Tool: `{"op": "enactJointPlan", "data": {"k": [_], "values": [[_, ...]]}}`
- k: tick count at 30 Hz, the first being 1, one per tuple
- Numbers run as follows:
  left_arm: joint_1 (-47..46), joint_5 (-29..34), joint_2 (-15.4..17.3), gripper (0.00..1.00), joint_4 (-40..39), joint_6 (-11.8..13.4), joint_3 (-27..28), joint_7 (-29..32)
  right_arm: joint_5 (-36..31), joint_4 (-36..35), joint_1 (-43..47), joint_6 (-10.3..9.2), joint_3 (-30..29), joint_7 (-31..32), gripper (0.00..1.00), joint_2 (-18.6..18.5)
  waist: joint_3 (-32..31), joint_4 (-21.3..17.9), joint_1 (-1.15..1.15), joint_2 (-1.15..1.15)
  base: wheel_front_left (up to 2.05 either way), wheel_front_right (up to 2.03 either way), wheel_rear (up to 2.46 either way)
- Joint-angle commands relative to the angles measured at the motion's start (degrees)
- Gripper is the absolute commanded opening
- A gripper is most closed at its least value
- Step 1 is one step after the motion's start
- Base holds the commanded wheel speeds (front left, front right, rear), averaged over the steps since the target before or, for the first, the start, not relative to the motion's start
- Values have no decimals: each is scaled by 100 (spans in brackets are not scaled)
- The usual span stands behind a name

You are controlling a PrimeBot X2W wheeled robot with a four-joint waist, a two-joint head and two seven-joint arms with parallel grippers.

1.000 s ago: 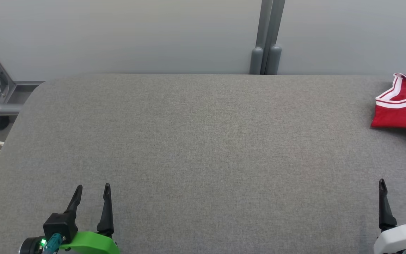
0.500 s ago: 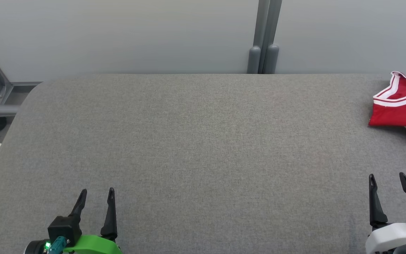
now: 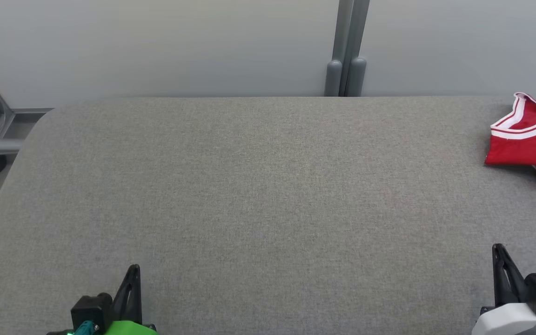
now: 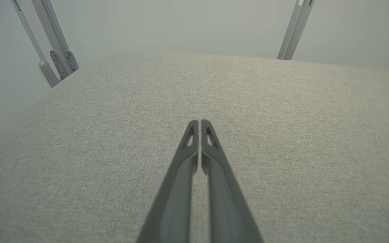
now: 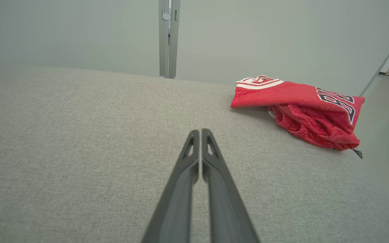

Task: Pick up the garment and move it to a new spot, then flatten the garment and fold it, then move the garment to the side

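Crumpled red jersey (image 3: 526, 144) at the far right edge of the grey table (image 3: 249, 186)
It lay loosely folded over itself, white striped trim at its far end, black numerals on top, mesh bunched beneath.

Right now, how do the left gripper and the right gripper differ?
The left gripper sits on a green mount, the right gripper on a white one. The right gripper has the red garment ahead of it; the left gripper faces plain grey table. Both are shut and hold nothing.
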Motion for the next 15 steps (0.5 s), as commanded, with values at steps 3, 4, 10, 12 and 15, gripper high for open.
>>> {"op": "enactJointPlan", "data": {"k": [3,4,10,12,15], "values": [[-9,-197,-24,0,43,-14,46,69,232,94,-61,0,-24,88,0,27,1,-8,0,0,0,0,0],[-22,-306,-30,0,35,-21,69,102,365,105,-85,0,-27,130,0,27,1,-12,0,0,0,0,0],[-71,-834,-58,0,-27,-58,162,245,1026,104,-154,0,19,275,0,29,4,-33,0,0,0,0,0],[-88,-1039,-69,0,-53,-73,194,297,1279,95,-174,-1,46,322,0,30,6,-42,0,0,0,0,0],[-113,-1334,-85,0,-91,-93,242,372,1647,83,-206,-1,82,391,0,31,8,-54,0,0,0,0,0]]}}
